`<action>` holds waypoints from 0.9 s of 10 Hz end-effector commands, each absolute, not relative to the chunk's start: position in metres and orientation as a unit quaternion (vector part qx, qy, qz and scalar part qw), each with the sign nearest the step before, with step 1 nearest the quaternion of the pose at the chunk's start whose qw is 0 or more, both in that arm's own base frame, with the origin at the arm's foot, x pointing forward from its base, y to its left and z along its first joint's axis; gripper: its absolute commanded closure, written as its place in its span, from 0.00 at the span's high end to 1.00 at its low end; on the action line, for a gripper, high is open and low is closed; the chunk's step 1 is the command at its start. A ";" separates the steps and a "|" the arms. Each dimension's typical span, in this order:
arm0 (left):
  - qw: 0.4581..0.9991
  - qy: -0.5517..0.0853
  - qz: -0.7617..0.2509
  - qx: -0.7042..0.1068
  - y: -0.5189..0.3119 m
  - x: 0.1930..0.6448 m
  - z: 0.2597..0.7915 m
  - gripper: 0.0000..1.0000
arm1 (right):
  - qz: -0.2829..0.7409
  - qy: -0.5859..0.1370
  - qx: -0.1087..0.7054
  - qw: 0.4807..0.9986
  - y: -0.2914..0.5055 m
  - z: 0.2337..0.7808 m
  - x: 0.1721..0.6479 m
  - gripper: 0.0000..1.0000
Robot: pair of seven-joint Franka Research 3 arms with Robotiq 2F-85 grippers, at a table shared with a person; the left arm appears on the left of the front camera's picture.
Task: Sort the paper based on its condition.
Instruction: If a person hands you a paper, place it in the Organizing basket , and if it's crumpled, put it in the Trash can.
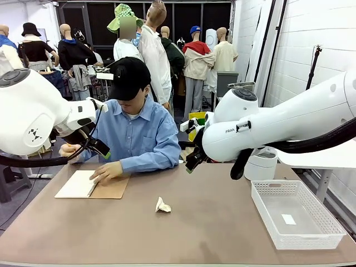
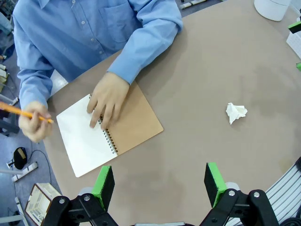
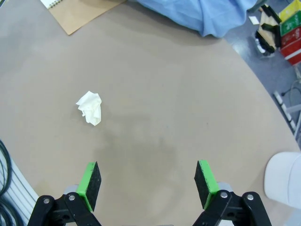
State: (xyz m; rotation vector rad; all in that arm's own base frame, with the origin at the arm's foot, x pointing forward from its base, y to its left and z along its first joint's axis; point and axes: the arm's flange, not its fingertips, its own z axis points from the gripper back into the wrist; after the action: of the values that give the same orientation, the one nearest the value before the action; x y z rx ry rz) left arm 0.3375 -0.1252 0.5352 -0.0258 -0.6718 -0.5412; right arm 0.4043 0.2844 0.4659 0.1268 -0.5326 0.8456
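Off-task items on the table (image 1: 211,239).
We record a spiral notebook (image 1: 92,184) lying open at far left; a white mesh basket (image 1: 300,240) at right holds a small white tag (image 1: 288,219); a white canister (image 1: 261,164) stands behind it.

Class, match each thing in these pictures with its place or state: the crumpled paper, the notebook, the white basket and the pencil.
Things:
1. crumpled paper
2. notebook
3. white basket
4. pencil

Places or states:
A. held in the person's hand
B. lying open under the person's other hand
C. loose on the bare middle of the table
D. on the robot's right side, with a small white tag inside

Pairs: 1-C, 2-B, 3-D, 4-A
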 end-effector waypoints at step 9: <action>0.909 -0.323 -0.262 -0.012 -0.125 0.337 0.534 1.00 | 0.419 -0.174 0.088 0.887 0.370 0.404 0.456 1.00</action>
State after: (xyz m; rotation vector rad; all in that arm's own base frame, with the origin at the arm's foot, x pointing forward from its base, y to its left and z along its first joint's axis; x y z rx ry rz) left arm 0.3374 -0.1253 0.5351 -0.0255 -0.6717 -0.5414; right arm 0.4475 0.3591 0.4010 0.1871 -0.3909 0.8661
